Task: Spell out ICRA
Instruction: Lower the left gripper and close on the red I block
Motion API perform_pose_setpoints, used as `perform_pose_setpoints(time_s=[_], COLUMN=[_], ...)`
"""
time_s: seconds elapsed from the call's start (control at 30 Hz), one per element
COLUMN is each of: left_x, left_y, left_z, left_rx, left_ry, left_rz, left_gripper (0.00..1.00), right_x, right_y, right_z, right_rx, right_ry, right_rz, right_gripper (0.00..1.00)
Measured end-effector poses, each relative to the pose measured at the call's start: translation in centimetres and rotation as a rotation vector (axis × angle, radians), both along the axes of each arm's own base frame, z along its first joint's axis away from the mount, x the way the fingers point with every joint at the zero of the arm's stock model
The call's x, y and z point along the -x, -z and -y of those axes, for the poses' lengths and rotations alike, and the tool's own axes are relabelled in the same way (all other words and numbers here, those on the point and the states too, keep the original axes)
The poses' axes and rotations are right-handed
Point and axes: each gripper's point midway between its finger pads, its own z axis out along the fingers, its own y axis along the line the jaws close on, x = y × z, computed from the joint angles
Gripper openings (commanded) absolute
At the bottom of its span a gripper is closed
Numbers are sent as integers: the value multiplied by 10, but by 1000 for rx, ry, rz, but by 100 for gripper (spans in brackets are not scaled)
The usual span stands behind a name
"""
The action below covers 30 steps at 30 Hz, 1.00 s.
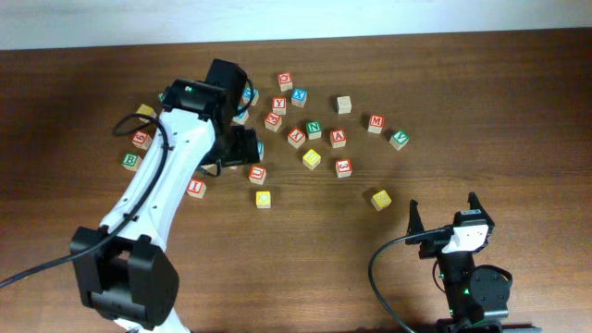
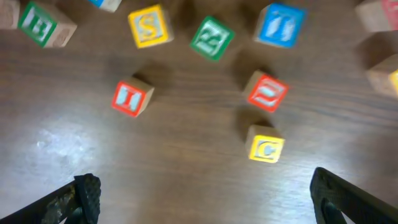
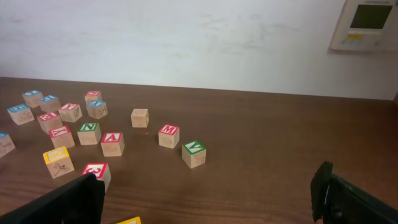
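In the left wrist view I see the red I cube (image 2: 131, 98), the yellow C cube (image 2: 265, 148) and the green R cube (image 2: 211, 38) lying apart on the wood. From overhead the I (image 1: 195, 188) and C (image 1: 264, 199) show, while the R is hidden under my left arm. The red A cube (image 1: 338, 138) sits in the middle cluster and also shows in the right wrist view (image 3: 112, 142). My left gripper (image 1: 239, 148) is open and empty above these cubes (image 2: 205, 199). My right gripper (image 1: 444, 217) is open and empty near the front right (image 3: 208, 193).
A red U cube (image 2: 267, 91) lies just above the C. A yellow S (image 2: 149, 26), blue T (image 2: 280, 25) and green B (image 2: 43, 25) lie beyond. The red 3 (image 1: 343, 167), two yellow cubes (image 1: 313, 159) (image 1: 380, 199), M (image 1: 376, 122) and V (image 1: 400, 139) are scattered to the right.
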Motion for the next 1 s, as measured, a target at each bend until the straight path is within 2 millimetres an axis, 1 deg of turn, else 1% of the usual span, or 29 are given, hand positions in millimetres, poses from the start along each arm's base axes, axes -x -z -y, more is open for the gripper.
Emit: perform_pose_setpoints(time_s=[0.03,0.1,0.2,0.27,0.43,0.5,0.57,0.6,0.63,0.7,0.73,0.8,0.83,0.87,0.93,1.0], left_x=[2,11,13,10,7,5,-6,-8,-5,0,4,5,10,13,6,3], left_y=[6,20,35,42,60,65,67,69,73,81,88,94,101,105,105,105], left_z=[-5,-25,-45,-50,-54,-62,-74,-80,-86,-90,-88,-87,-87,-86,-87,-88], left_rx=[-6,-21,-25,-23,-34,-35,-23,-15,-8,-5,1,7,8,10,4,0], left_ry=[-10,-57,-103,-109,-72,-85,-84,-74,-65,-33,-9,4,11,16,19,17], left_rz=[-16,-65,-87,-76,-63,-54,-18,-14,-28,-45,-57,-54,-66,-75,-45,-34], left_gripper=[99,100,99,99,99,99,99,100,100,100,100,100,99,99,100,100], right_x=[0,0,0,0,0,0,0,0,0,0,0,0,0,0,0,0], right_y=[0,0,0,0,0,0,0,0,0,0,0,0,0,0,0,0], right_z=[0,0,0,0,0,0,0,0,0,0,0,0,0,0,0,0], right_rx=[0,0,1,0,0,0,0,1,0,0,0,0,0,0,0,0], right_ry=[0,0,0,0,0,0,0,0,0,0,0,0,0,0,0,0], right_rz=[0,0,0,0,0,0,0,0,0,0,0,0,0,0,0,0], right_gripper=[98,98,98,98,98,98,98,98,98,98,99,98,98,98,98,98])
